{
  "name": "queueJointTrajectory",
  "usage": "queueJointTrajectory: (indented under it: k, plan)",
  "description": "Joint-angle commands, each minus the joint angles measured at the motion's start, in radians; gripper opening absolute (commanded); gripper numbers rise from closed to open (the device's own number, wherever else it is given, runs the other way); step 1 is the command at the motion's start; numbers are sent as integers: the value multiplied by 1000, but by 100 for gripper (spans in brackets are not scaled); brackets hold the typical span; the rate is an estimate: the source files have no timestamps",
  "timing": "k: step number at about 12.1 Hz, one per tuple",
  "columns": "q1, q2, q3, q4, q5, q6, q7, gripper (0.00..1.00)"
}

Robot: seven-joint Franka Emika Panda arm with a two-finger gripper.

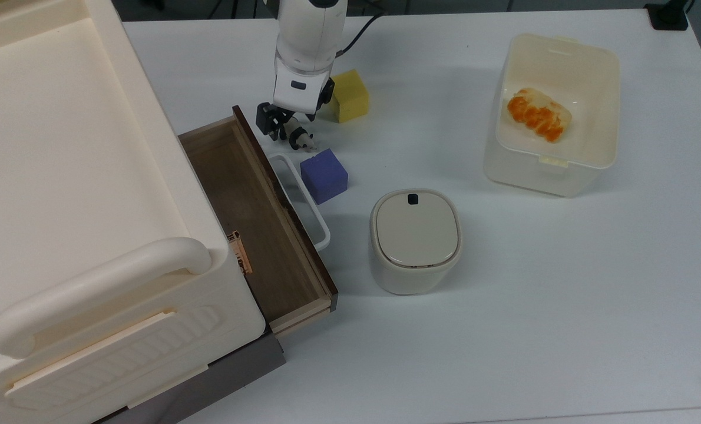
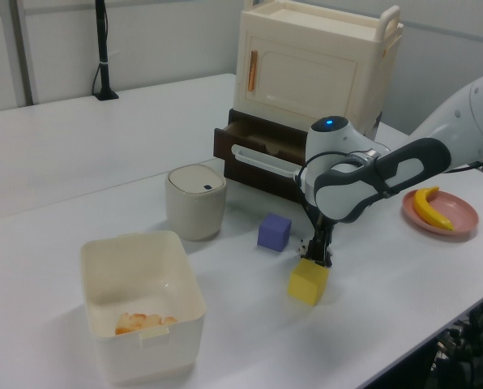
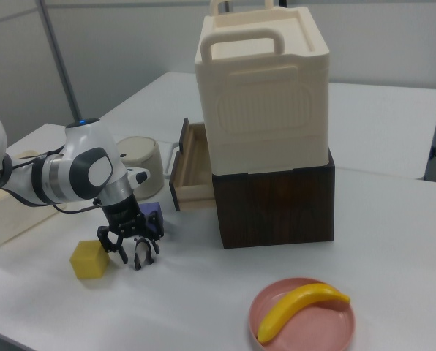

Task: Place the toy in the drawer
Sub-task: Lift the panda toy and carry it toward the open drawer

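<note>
Down on the tabletop (image 1: 503, 282) at the drawer's (image 1: 250, 218) 1 o'clock in the top view, the hand (image 1: 287, 129) is sitting spread around the toy (image 1: 301, 139), which is looking tiny enough to squirt loose toward the purple cube (image 1: 324, 175) at its 5 o'clock.

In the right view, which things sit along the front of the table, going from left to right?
Yellow cube → tool over the toy panda → pink plate with the banana.
</note>
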Motion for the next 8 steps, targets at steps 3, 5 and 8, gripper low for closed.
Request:
queueJointTrajectory:
  k: [3,5,8]
  plan:
    - [0,7,-5,16,15,24,-19,0]
    - [0,1,-5,28,18,17,-15,0]
    - [7,-14,-5,136,32,-119,50,0]
